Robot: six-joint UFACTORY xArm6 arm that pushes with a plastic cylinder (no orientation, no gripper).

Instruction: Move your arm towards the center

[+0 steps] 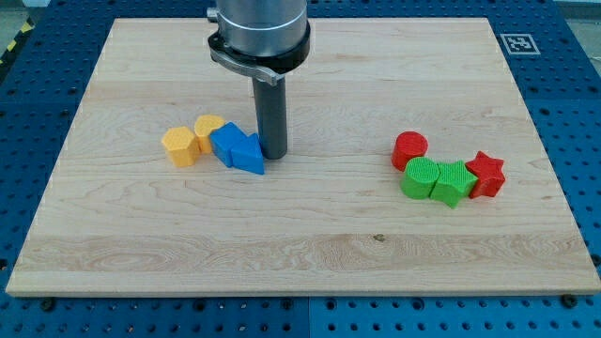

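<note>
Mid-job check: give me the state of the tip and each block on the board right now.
My tip: down on the wooden board, touching the blue blocks' right side.
Two blue blocks: pressed together.
Two yellow blocks: side by side, left of blue.
Red cylinder, green cylinder, green block, red star: clustered at right.

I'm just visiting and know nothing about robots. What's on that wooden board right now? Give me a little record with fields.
board: wooden board on a blue pegged bench
my tip: left of centre, at the blue blocks' right edge
left cluster: two yellow blocks, two blue blocks
right cluster: red cylinder, green cylinder, green block, red star
</note>
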